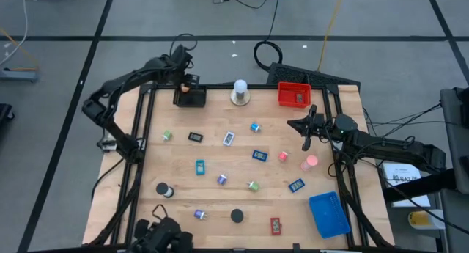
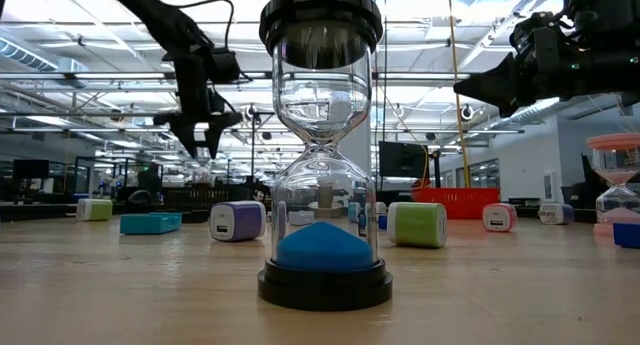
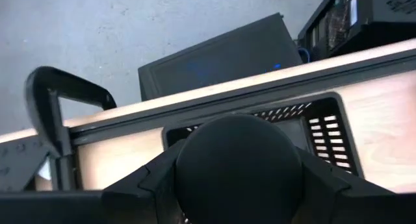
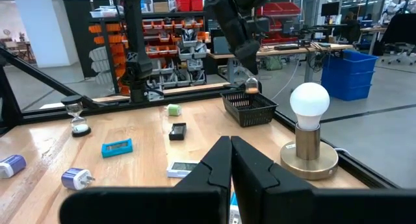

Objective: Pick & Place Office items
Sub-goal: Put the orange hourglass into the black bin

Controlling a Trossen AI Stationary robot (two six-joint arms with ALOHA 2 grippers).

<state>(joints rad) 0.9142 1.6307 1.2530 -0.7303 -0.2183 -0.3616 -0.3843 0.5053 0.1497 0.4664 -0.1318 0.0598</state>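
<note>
My left gripper (image 1: 187,81) is at the table's far left, over the black tray (image 1: 192,99), shut on a small hourglass (image 4: 251,87) with black ends and brownish sand. In the left wrist view its round black end (image 3: 237,159) fills the space between my fingers, with the tray's slotted wall (image 3: 325,123) beyond. My right gripper (image 1: 307,133) hangs shut and empty over the table's right part. Several office items lie loose on the wood: a blue rectangle (image 1: 200,167), a black one (image 1: 195,136), small USB chargers, and a blue-sand hourglass (image 2: 320,155) standing near the front edge. My left gripper pinches the hourglass between its two fingers (image 3: 146,182), one on either side of the round black end (image 3: 195,165). The fingers slant steeply down from above. The hourglass hangs lifted clear over the black tray, about at its rim; its lower end is hidden.
A white light bulb on a round base (image 1: 239,92) stands beside the black tray. A red tray (image 1: 294,95) sits at the far right and a blue tray (image 1: 329,214) at the near right. A pink hourglass (image 1: 311,163) stands close to my right arm. Dark rails frame the table.
</note>
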